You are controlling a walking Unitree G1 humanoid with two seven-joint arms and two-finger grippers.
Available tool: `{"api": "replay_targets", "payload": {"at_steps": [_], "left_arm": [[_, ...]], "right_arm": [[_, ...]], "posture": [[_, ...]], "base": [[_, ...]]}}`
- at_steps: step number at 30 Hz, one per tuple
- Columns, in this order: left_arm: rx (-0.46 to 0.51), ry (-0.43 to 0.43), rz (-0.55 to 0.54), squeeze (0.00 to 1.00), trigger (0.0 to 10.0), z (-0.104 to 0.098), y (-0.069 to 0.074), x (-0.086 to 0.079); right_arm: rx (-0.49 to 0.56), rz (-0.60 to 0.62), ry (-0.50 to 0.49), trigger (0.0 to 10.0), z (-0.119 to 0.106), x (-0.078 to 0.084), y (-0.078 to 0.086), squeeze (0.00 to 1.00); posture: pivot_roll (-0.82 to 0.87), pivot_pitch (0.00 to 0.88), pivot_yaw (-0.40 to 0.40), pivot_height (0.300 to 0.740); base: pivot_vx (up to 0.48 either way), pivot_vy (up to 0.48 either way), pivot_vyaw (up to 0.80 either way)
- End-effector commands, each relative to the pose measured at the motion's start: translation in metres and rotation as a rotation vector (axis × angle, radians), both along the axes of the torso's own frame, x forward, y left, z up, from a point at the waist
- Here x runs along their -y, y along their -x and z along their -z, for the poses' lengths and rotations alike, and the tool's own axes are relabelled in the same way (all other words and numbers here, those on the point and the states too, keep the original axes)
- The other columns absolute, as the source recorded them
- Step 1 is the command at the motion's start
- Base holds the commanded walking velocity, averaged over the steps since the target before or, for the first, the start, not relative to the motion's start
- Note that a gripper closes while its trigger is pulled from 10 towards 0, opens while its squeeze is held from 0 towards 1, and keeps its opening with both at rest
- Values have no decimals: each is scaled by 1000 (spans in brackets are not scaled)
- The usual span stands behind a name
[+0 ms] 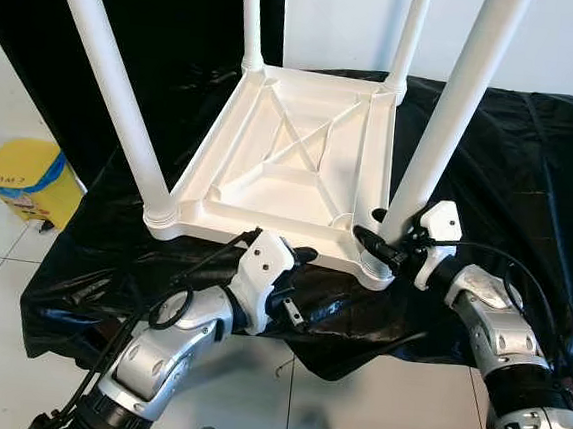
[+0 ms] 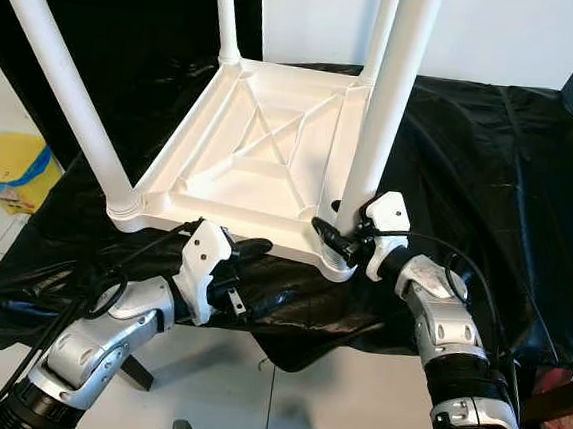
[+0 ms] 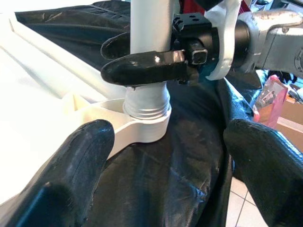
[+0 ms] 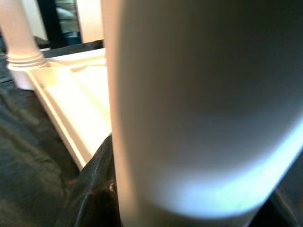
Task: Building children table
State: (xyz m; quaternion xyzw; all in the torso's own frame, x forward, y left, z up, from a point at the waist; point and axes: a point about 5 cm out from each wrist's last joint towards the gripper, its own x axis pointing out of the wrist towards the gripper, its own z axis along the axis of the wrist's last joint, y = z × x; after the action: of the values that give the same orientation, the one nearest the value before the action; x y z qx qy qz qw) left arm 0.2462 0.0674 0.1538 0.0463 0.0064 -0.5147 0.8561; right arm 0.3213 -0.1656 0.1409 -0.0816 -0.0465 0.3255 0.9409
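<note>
A: White plastic, so the table top (image 1: 292, 155) looked light and stiff, upside down on the black sheet (image 1: 492, 162), with 4 smooth legs.

B: Best hold was low on the near right leg (image 1: 445, 128). The right gripper (image 1: 383, 241) was clamped there; the left gripper (image 3: 165, 156) waited beside, fingers apart.

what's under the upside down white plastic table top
A black plastic sheet lies under the white plastic table top, spreading out on all sides. Whatever supports the sheet is covered. The right gripper grips the near-right white leg.
</note>
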Motion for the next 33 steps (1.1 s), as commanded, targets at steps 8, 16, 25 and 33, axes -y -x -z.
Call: {"api": "replay_targets", "payload": {"at_steps": [8, 16, 25, 33], "left_arm": [[33, 35, 2, 0, 10000, -8, -4, -1], [36, 48, 18, 0, 10000, -8, -3, 4], [45, 64, 30, 0, 10000, -10, -4, 7], [48, 71, 23, 0, 10000, -10, -4, 8]], "right_arm": [[-57, 239, 31, 0, 25, -2, 9, 0], [-79, 561, -74, 0, 30, -12, 17, 0], [-66, 771, -132, 0, 27, -31, 28, 0], [-70, 823, -167, 10000, 24, -32, 32, 0]], "posture": [[-110, 72, 11, 740], [-130, 68, 19, 740], [-134, 59, 23, 740], [-137, 56, 19, 740]], "base": [[0, 0, 0], [0, 0, 0], [0, 0, 0], [0, 0, 0]]}}
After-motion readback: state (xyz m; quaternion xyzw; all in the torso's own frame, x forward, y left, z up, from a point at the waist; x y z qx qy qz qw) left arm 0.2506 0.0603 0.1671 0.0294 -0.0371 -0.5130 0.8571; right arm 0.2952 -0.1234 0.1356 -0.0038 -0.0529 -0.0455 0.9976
